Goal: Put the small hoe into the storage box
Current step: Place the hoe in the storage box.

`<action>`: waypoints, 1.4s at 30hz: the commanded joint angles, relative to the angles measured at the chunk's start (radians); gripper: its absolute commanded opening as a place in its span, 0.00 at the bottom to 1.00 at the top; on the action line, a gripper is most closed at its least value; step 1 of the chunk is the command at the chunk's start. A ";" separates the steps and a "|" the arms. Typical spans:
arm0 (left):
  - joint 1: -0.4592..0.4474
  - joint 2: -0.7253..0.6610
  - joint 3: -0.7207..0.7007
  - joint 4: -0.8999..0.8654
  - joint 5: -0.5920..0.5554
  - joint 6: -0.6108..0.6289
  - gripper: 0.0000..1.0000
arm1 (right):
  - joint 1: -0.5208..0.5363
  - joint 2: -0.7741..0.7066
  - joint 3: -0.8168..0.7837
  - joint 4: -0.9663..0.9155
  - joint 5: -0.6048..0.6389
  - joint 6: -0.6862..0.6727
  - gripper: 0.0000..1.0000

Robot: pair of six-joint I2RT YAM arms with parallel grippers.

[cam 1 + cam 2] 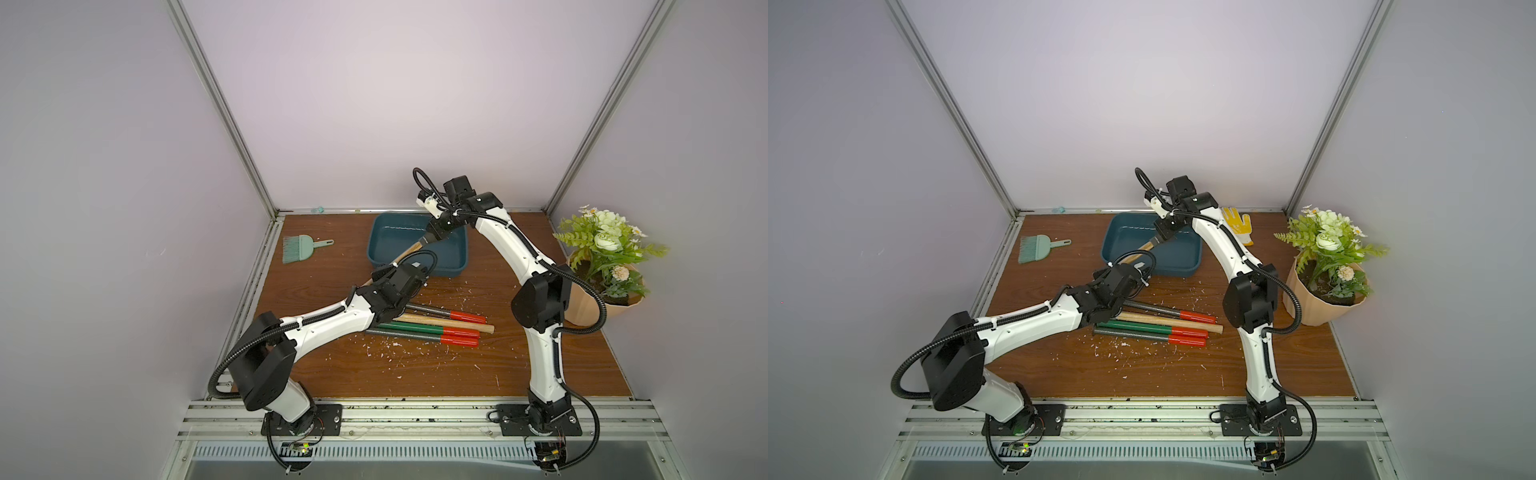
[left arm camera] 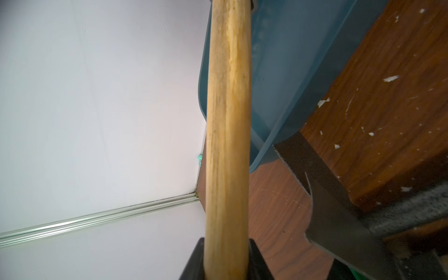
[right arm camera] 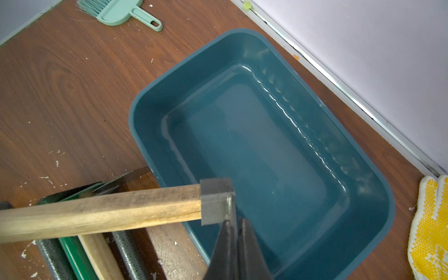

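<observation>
The small hoe (image 1: 405, 253) has a pale wooden handle (image 3: 109, 211) ending in a grey metal socket (image 3: 215, 203). It hangs tilted across the near left corner of the storage box (image 1: 376, 232), a dark teal tray by the back wall. My left gripper (image 2: 226, 244) is shut on the handle (image 2: 228, 121), just outside the box (image 2: 278, 72). My right gripper (image 3: 236, 223) is shut on the hoe's thin metal blade beside the socket, above the inside of the box (image 3: 135, 116). Both top views show the two grippers (image 1: 432, 239) (image 1: 1108, 276) at opposite ends of the hoe (image 1: 1142, 249).
Several long tools (image 1: 436, 328) with red, green and wooden handles lie side by side mid-table, under my left arm. A mint hand brush (image 1: 303, 247) lies at the back left. A potted plant (image 1: 602, 266) stands at the right and a yellow glove (image 1: 1237, 224) lies behind my right arm. White scraps litter the wood.
</observation>
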 commanded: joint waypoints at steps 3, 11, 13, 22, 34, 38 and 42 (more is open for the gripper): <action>0.033 -0.019 0.060 0.060 -0.010 -0.158 0.16 | -0.007 -0.073 -0.023 0.106 0.138 0.082 0.00; 0.069 -0.092 0.096 0.023 0.214 -0.416 0.55 | -0.009 -0.106 -0.091 0.296 0.203 0.207 0.00; 0.080 -0.125 0.098 0.037 0.246 -0.437 0.65 | -0.010 -0.123 -0.128 0.349 0.229 0.234 0.00; 0.112 -0.238 0.033 0.081 0.296 -0.511 0.73 | -0.031 -0.218 -0.359 0.668 0.380 0.397 0.00; 0.133 -0.279 -0.003 0.086 0.273 -0.513 0.73 | -0.052 -0.328 -0.801 1.162 0.599 0.536 0.00; 0.136 -0.283 0.001 0.074 0.261 -0.507 0.73 | -0.060 -0.306 -0.874 1.269 0.591 0.566 0.00; 0.148 -0.312 -0.012 0.068 0.268 -0.520 0.73 | -0.061 -0.267 -0.901 1.326 0.626 0.593 0.00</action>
